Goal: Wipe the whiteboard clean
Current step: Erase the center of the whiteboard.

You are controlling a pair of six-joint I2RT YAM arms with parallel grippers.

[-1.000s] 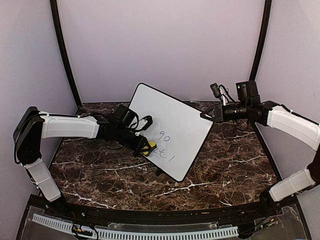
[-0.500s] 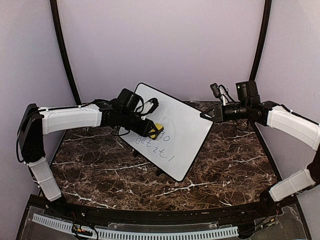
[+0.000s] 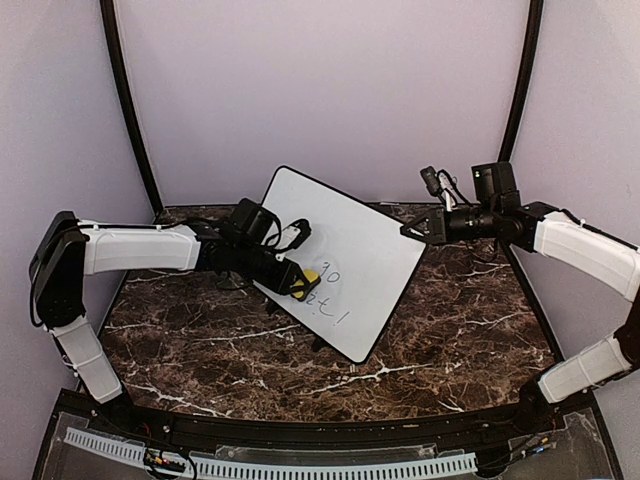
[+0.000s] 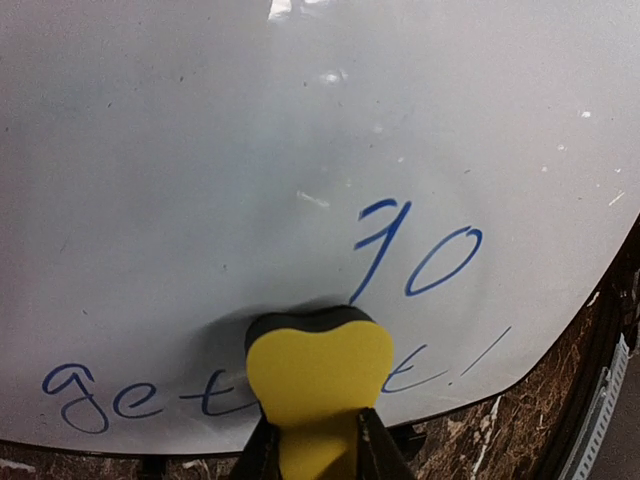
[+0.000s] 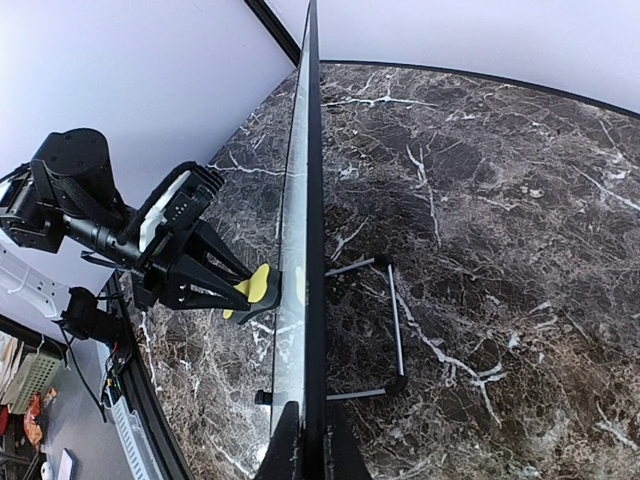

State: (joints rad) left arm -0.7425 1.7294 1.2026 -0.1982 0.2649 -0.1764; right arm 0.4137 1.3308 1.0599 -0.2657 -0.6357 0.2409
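Left hand (image 3: 299, 283) is all but closed, its fingers clamped on the stem of a small yellow foam eraser block (image 4: 318, 362) with a dark felt face. The felt is pressed flat to the board.

Change over the last second: the eraser climbs from the lower line of writing toward the upper word, then drops back onto the middle of the lower line. That is 1 up-and-down stroke, so wiping is under way. The blue handwriting (image 4: 415, 262) still reads much as before: "go" above, "get" left of the eraser, "t!" right of it. Judgement: the strokes lift little ink so far, and most of the erasing is still to do.

The large glossy white rectangular whiteboard (image 3: 345, 225), thin black frame, stands tilted on its silver-grey rod stand (image 5: 392, 330). It sits mid-way across the dark marble-pattern table (image 3: 190, 340), between the 2 arms. Its upper half is bare.

Right hand (image 3: 412, 231) is closed tight on the board's right edge, pinching the frame from both sides to steady it. It has not moved over the second.
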